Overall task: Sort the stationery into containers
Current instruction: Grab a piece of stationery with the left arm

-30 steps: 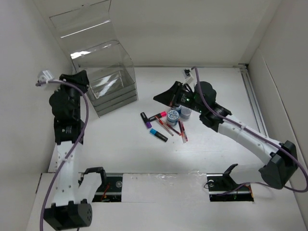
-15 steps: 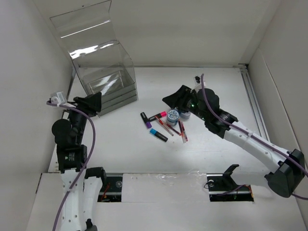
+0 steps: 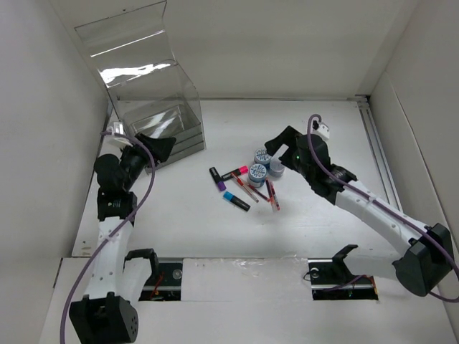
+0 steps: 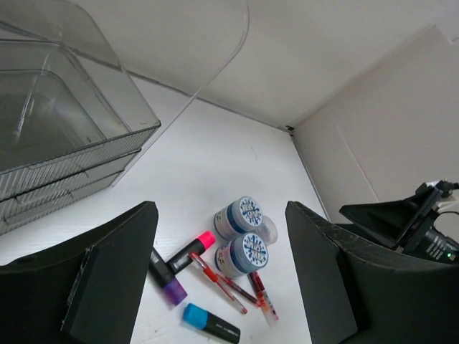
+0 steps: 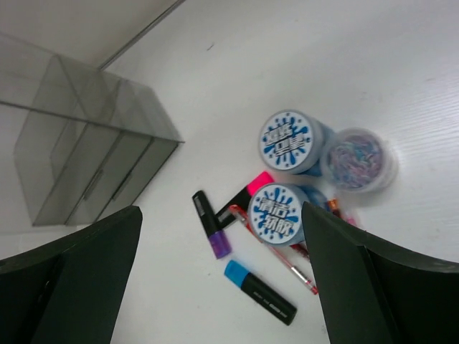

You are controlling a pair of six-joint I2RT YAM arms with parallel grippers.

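Your organizer (image 3: 161, 132) stands far left on the counter (image 3: 323, 115), lid (image 3: 122, 36) raised. The left gripper (image 3: 159, 149) hovers just in front of it, fingers spread and empty. Right of the organizer, in a loose cluster, lie the markers (image 3: 216, 178), red pens (image 3: 272, 195) and rolls (image 3: 262, 158). They are probably light, stiff and slick, so pinch a marker mid-barrel. Farther right, the right gripper (image 3: 278, 140) hangs near the rolls, fingers apart, holding nothing.

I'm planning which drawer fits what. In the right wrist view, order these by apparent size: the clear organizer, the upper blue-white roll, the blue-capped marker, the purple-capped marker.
1. clear organizer, by far
2. upper blue-white roll
3. blue-capped marker and purple-capped marker: too alike to rank
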